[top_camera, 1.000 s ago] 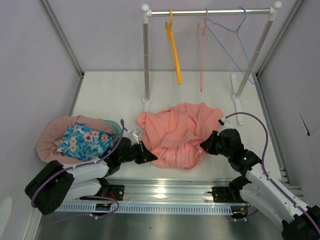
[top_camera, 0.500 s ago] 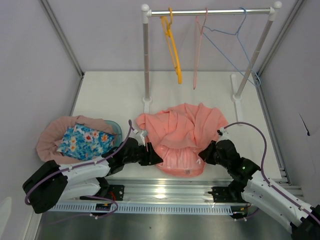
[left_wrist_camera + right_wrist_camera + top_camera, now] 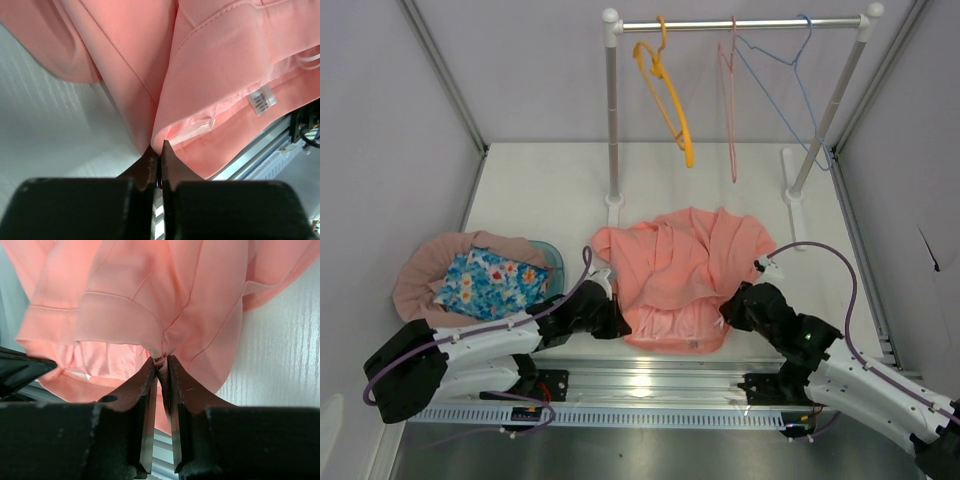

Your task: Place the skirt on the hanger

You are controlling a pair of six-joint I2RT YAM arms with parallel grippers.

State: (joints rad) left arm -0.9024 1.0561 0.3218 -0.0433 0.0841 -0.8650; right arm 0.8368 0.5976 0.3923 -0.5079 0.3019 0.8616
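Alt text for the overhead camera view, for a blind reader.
The left gripper and right gripper pinch opposite sides of a crumpled salmon-pink skirt on the table. Behind, a rack holds an orange hanger, a pink hanger and a blue hanger; a clothes-filled bin sits left.

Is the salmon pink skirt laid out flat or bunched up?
Bunched up. The salmon pink fabric skirt lies crumpled in overlapping folds on the white table, not spread flat.

The skirt is plain salmon pink with a white label. There is an orange hanger, a pink hanger and a blue hanger. At the white table's left edge lie a dusty-pink cloth and a blue floral cloth.
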